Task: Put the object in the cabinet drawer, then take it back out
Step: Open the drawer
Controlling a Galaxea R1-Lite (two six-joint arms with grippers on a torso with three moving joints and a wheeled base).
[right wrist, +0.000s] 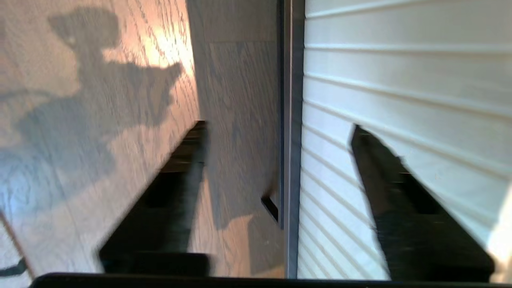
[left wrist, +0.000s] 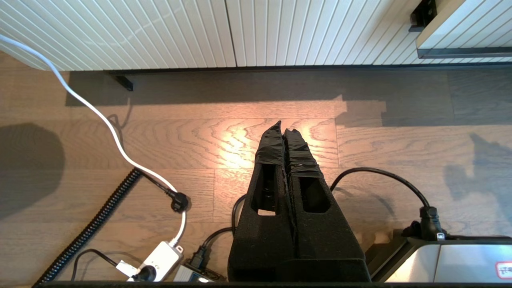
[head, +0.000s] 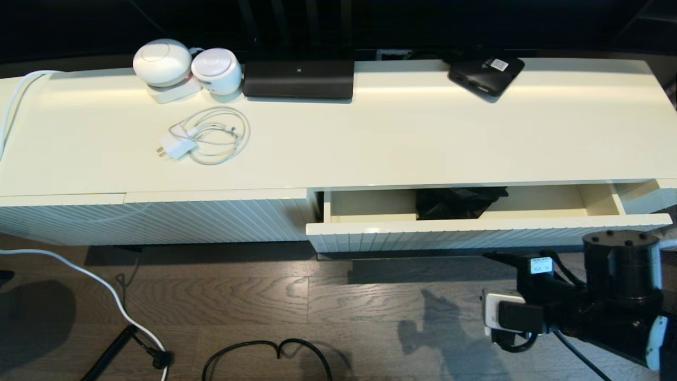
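The cabinet drawer stands pulled partway out, its glossy cream inside showing. The black folding umbrella lies in it as bunched fabric, partly hidden under the cabinet top. My right arm hangs low in front of the drawer's right end. In the right wrist view my right gripper is open and empty, its fingers spread either side of the dark bottom edge and not touching it, one before the ribbed front. My left gripper is shut on nothing above the wooden floor, out of the head view.
On the cabinet top lie a white charger with coiled cable, two round white devices, a long black device and a flat black box. A ribbed panel is left of the drawer. Cords trail on the floor.
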